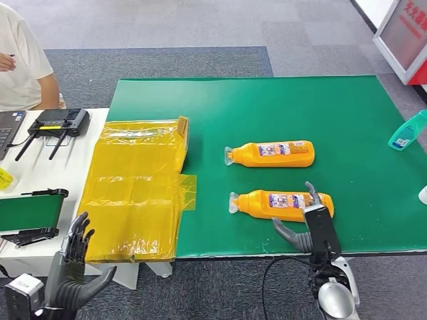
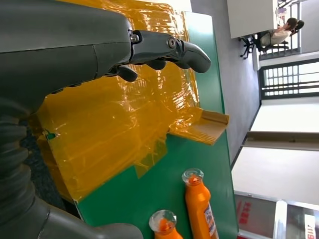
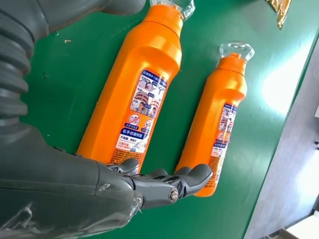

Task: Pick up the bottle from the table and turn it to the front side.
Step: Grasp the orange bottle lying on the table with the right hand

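reaching for the near orange bottle [image 1: 282,204], the right robot hand [image 1: 307,227] hangs at the front edge of the green tabletop [image 1: 352,120], fingers spread and holding nothing, thumb stretched out toward the bottle's neck side while the other fingers [image 3: 180,180] rise over its base end. it appears to hover just above the bottle rather than touch it, though contact cannot be ruled out. this looks like the approach step: nothing is lifted yet, and the turn to the front side is all ahead

the bottle lies flat near the front edge, clear cap [image 1: 233,202] pointing toward the left edge, a printed label [image 3: 144,112] facing up. a second orange bottle [image 1: 274,154] lies parallel beyond it toward the middle of the tabletop, apart from it. the next move calls for lowering the spread fingers around the body near its base end, closing firmly on the smooth plastic, then lifting clear before rotating; a loose hold could let it roll or slip

both bottles are opaque orange plastic and capped. a teal bottle [image 1: 407,131] lies at the right edge; its contents cannot be told

the left robot hand [image 1: 75,263] hangs low off the front left corner, fingers apart and empty, beside the yellow plastic sheet [image 1: 133,193]
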You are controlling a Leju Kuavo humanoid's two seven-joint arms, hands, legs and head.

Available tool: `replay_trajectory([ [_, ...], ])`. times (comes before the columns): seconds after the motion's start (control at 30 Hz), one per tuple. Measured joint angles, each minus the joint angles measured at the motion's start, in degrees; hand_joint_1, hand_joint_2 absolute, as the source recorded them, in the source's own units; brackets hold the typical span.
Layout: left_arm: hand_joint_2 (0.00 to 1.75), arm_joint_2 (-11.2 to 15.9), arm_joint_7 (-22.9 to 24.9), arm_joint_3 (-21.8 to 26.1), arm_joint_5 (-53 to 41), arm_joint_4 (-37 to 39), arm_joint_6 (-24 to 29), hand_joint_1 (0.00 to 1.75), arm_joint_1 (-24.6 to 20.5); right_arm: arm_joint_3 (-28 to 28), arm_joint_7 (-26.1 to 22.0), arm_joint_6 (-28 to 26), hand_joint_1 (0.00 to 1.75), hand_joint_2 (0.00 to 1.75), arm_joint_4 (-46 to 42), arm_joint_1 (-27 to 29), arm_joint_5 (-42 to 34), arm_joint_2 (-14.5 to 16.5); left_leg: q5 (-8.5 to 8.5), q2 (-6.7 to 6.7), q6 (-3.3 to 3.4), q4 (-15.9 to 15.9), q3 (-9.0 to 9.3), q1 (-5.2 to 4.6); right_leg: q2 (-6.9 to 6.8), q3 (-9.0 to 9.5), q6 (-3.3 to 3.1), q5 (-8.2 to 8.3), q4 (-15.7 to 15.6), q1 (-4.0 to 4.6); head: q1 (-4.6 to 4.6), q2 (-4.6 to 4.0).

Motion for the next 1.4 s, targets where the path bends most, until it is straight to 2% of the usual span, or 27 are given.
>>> replay_trajectory([
  [0.33,1.75,0.01,0.31,0.24,-0.02,0.75,-0.29,0.00,0.01,0.01,1.15,-4.65,0.00,1.75,0.00,-0.05,6.07,-0.02,0.00,0.00,0.00,0.00,0.00,0.00,0.00,0.00,0.00,0.00,0.00,0.00,0.00,0.00],
  [0.4,1.75,0.01,0.67,0.27,-0.63,0.84,-0.18,0.00,-0.04,0.07,3.31,-7.94,0.00,1.75,0.00,-0.16,13.65,-0.25,0.00,0.00,0.00,0.00,-0.01,0.00,0.00,0.01,0.00,0.00,0.00,0.00,0.00,0.00],
  [0.53,1.75,0.03,1.68,0.25,-1.32,1.16,0.05,0.00,-0.81,1.25,10.29,-13.71,0.00,1.75,0.11,-1.01,34.68,-2.02,0.00,0.00,0.00,0.00,-0.01,0.00,0.00,0.01,0.00,0.00,0.00,0.00,0.01,0.00],
  [0.6,1.75,0.10,1.86,0.16,-1.31,1.51,0.05,0.00,-1.39,2.17,12.02,-14.56,0.00,1.75,0.38,-1.61,39.73,-2.87,0.00,0.00,0.00,0.00,-0.01,0.00,0.00,0.01,0.00,0.01,0.00,0.00,0.01,0.00],
  [1.13,1.75,0.34,1.93,-0.20,-1.31,3.21,0.08,0.00,-2.52,4.68,13.11,-14.74,0.00,1.75,2.40,-3.03,42.25,-4.72,-0.01,0.00,0.01,0.00,-0.02,0.00,0.00,0.00,0.00,0.00,0.00,0.00,0.01,0.00],
  [1.3,1.75,1.77,2.42,-2.06,-0.54,4.62,1.04,0.00,-4.45,8.65,15.89,-10.24,0.00,1.75,5.93,-6.75,49.75,-7.18,0.04,0.00,0.00,0.00,-0.02,0.00,0.00,0.00,0.01,0.05,0.00,0.00,0.00,0.00],
  [1.4,1.75,3.01,2.72,-3.77,0.58,5.86,1.97,0.00,-5.94,11.99,16.64,-6.09,0.00,1.75,10.04,-10.57,50.96,-9.68,0.12,0.00,0.01,0.00,-0.02,0.00,0.00,0.01,0.03,0.11,0.00,0.00,0.00,0.00],
])
